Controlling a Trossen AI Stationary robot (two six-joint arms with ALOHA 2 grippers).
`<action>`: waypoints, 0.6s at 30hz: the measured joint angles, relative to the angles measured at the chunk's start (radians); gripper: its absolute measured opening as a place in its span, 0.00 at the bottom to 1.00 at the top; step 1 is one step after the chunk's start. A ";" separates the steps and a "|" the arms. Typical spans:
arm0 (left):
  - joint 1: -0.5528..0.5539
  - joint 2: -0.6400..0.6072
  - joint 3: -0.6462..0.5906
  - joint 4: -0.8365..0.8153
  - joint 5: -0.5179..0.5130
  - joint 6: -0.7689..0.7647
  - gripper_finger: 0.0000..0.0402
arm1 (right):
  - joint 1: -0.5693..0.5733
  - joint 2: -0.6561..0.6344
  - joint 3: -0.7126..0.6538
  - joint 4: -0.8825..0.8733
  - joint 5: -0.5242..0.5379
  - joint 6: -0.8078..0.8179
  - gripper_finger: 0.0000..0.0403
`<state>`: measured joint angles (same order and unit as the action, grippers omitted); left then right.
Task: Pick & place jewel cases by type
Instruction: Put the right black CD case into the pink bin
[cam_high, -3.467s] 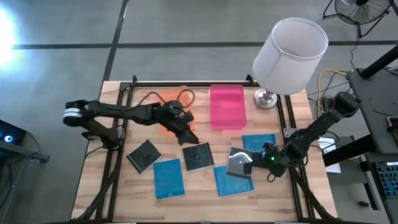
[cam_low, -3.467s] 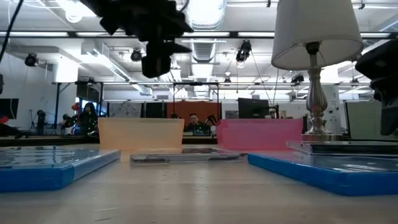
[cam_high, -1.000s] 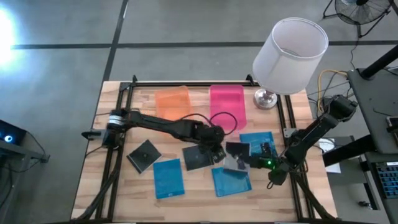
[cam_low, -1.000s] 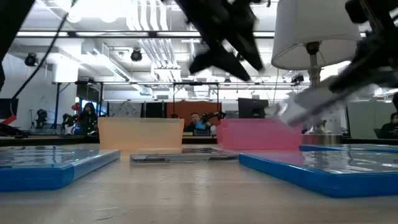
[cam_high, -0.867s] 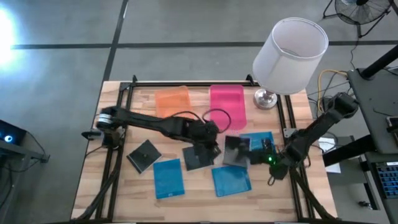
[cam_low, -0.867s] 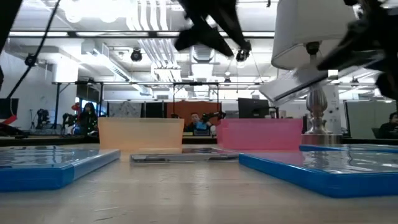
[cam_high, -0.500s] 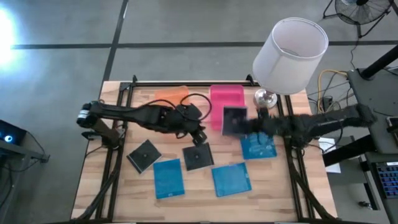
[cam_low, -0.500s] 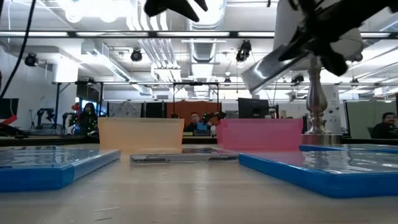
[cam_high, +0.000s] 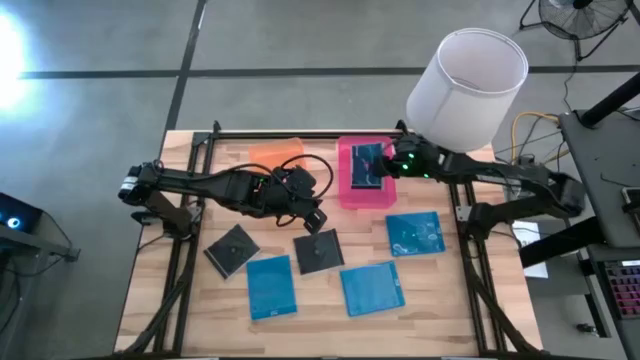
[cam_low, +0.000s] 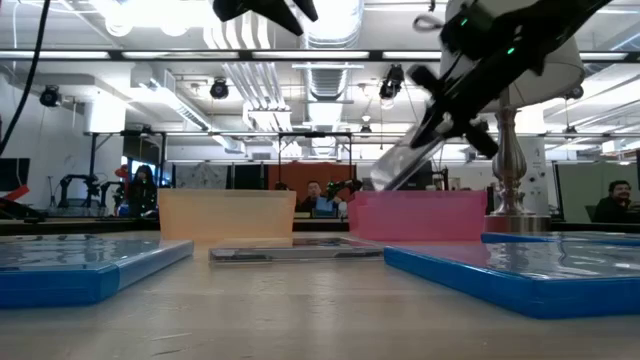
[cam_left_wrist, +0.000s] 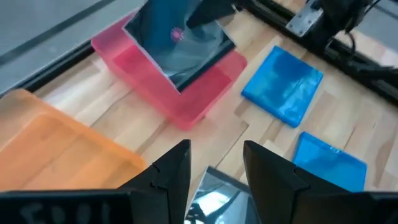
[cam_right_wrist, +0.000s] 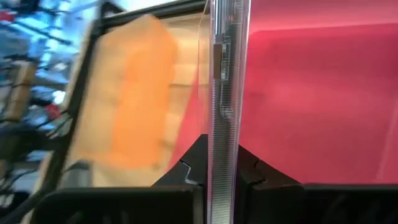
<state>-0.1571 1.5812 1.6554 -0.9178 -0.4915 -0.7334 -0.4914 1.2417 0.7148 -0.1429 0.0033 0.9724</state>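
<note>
High view puts your right tool (cam_high: 388, 165) over the pink tray (cam_high: 344, 190), clamped on a dark jewel case (cam_high: 367, 166). The right wrist view shows that case edge-on between the fingers, with pink below it and the orange tray (cam_high: 276, 152) off to one side. From the low view the case hangs tilted, its lower corner just above the pink tray's rim, not yet inside.

To finish this step well, I'd have you bring the case down until its low edge is close to the tray floor, level it out, and only then part the fingers; let go from this height and it may clip the wall or land propped on the rim. Keep it centred over the pink tray and clear of the lamp (cam_high: 467, 75) base beside your arm.

Your right arm is stretched long across the back of the surface (cam_high: 300, 300), reaching inward under the lampshade. Your left tool (cam_high: 312, 212) hovers with fingers apart, holding nothing, near the front corner of the orange tray and high above another dark case (cam_high: 317, 251).

On the surface remain three blue cases (cam_high: 271, 287) and a second dark case (cam_high: 231, 249).
</note>
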 joint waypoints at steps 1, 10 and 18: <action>-0.001 -0.005 -0.012 0.001 0.005 -0.011 0.32 | -0.013 0.033 0.012 0.004 -0.012 0.003 0.05; -0.009 -0.175 -0.279 0.194 0.010 -0.113 0.32 | -0.040 0.220 0.100 -0.015 -0.067 0.010 0.09; -0.009 -0.354 -0.551 0.354 0.001 -0.170 0.32 | -0.031 0.259 0.193 -0.204 -0.053 -0.030 0.38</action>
<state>-0.1658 1.2276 1.1047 -0.5641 -0.4909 -0.9038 -0.5228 1.5006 0.9081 -0.3472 -0.0498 0.9421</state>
